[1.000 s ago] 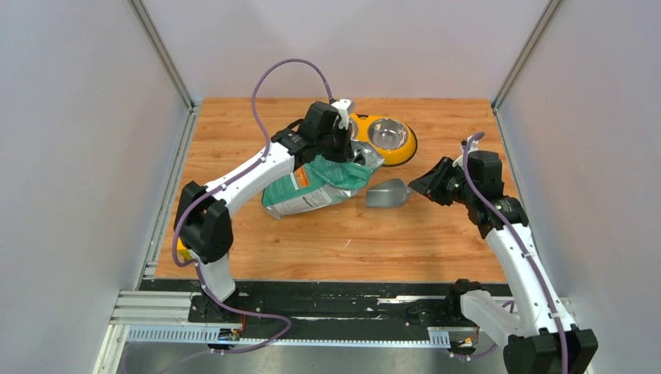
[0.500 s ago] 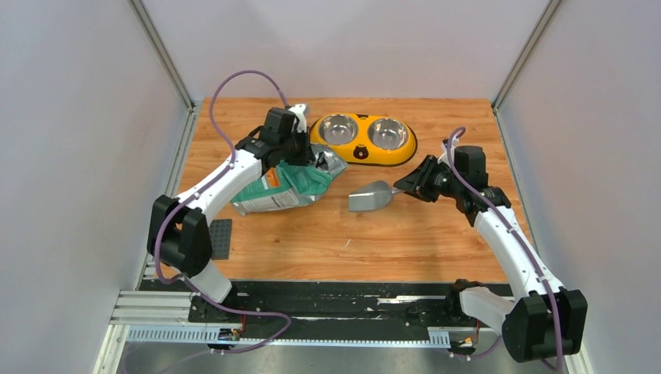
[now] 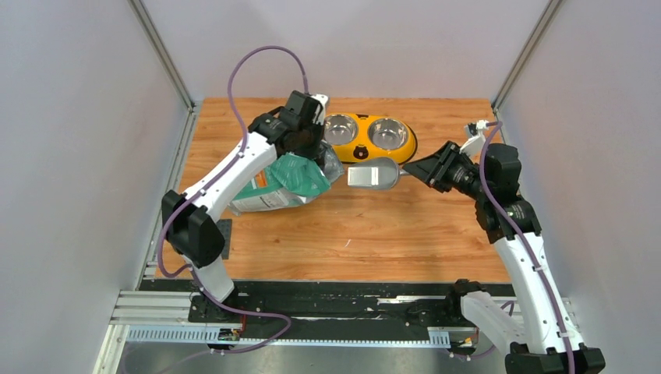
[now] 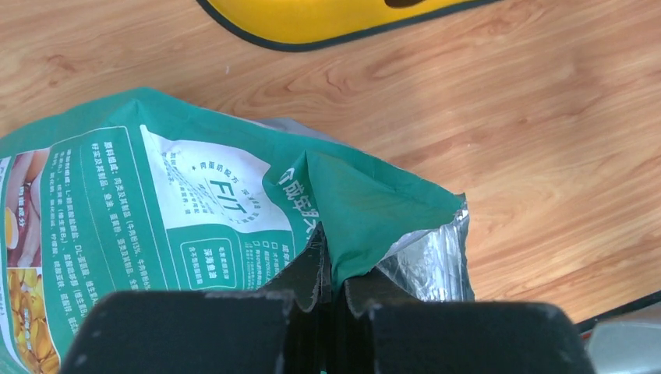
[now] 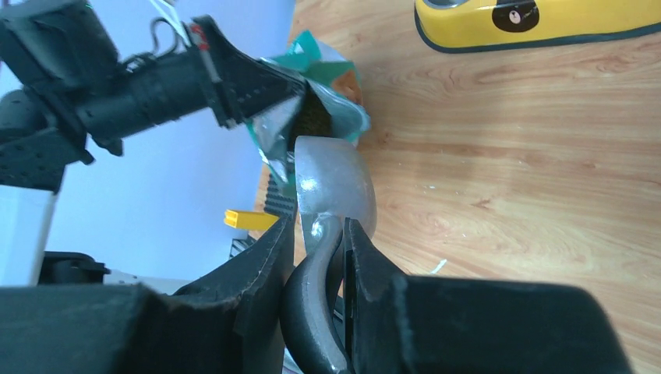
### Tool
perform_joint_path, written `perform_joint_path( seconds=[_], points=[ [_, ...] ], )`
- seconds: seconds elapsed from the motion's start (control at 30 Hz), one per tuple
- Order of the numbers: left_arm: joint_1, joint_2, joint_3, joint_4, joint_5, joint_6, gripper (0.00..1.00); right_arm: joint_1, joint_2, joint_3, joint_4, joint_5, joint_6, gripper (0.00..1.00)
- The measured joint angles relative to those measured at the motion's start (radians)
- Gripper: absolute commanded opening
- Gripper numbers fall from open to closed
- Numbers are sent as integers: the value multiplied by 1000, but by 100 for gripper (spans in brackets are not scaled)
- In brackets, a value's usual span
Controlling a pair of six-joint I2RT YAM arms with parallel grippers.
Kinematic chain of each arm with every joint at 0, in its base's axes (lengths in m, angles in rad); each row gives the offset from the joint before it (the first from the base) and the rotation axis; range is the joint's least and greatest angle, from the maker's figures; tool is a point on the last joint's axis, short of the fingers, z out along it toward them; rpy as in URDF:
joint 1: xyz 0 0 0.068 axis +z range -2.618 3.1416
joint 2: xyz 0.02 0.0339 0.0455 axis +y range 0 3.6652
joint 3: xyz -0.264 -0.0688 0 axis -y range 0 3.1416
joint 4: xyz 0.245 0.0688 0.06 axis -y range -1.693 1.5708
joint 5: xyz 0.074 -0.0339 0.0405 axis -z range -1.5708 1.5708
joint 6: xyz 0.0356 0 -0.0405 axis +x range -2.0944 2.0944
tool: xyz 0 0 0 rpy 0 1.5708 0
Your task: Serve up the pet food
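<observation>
- My left gripper (image 4: 331, 290) has its fingers together on the pouch (image 4: 195, 195) rim, left of centre
- My right gripper (image 5: 319, 234) is clamped on the scoop (image 5: 334, 181) handle, just right of the pouch mouth, near the feeder (image 3: 358, 131)
- Kibble (image 5: 316, 117) shows dark inside the pouch

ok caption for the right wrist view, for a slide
Right gripper holds the grey scoop by its handle, bowl aimed at the open teal pouch pinched by the left gripper.
</observation>
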Motion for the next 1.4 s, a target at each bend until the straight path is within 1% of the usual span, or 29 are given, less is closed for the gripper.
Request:
perform_joint_path(
  seconds=[0.17, 0.33, 0.57, 0.67, 1.03, 1.23, 1.4],
  points=[
    [-76, 106, 68, -57, -59, 8, 0, 0, 38, 1, 48, 19, 57, 0],
    [-115, 182, 117, -90, -70, 8, 0, 3, 113, -13, 97, 23, 84, 0],
    [-120, 193, 126, -99, -66, 7, 0, 19, 188, -50, 122, 18, 63, 0],
    [-120, 200, 134, -103, -64, 5, 0, 43, 227, -65, 161, 17, 58, 0],
    [-120, 243, 136, -95, 4, -27, 0, 154, 407, -143, 415, 22, 136, 0],
    [-118, 243, 137, -90, 3, -37, 0, 237, 488, -161, 521, 74, 157, 0],
    [-118, 243, 137, -90, 1, -39, 0, 292, 590, -182, 657, 116, 172, 0]
  ],
)
